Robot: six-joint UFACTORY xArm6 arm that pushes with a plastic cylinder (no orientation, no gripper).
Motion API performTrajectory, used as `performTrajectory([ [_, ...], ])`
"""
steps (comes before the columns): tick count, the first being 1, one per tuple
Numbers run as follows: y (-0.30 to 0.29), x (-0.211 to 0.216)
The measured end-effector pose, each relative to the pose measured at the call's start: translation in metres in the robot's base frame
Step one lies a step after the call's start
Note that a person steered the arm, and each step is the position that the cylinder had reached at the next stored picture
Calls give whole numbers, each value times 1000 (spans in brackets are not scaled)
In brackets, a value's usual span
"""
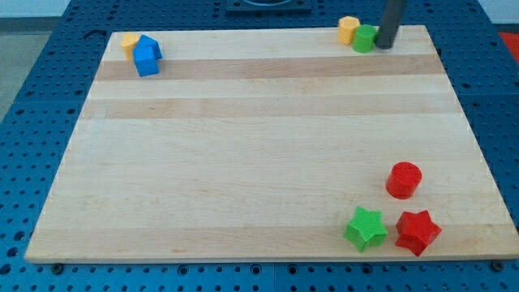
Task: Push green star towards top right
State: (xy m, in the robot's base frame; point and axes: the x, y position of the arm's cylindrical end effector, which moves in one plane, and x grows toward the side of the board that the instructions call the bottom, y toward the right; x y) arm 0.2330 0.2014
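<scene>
The green star (366, 228) sits near the lower right of the frame, on the pale wooden board (243, 146), just beside a red star (418, 232) to its right; whether the two touch is hard to say. A red cylinder (403, 179) stands a little above the red star, apart from both.

The dark rod comes down at the upper right of the frame, and my tip (383, 46) rests at the board's top edge, right against the right side of a small green block (365, 38), whose shape I cannot make out. A yellow block (349, 29) presses against that green block's left. The tip is well apart from the green star, almost the whole board's depth away. The rod is a plain stick with nothing that spreads or pinches.

In the upper left, a blue block (147, 57) touches a yellow block (130, 41) behind it.

The board lies on a blue perforated table (49, 97). No writing or labels can be read anywhere.
</scene>
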Motion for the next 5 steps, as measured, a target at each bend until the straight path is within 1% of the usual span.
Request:
performTrajectory([
  [1, 63, 21],
  [2, 79, 66],
  [3, 83, 115],
  [5, 87, 235],
])
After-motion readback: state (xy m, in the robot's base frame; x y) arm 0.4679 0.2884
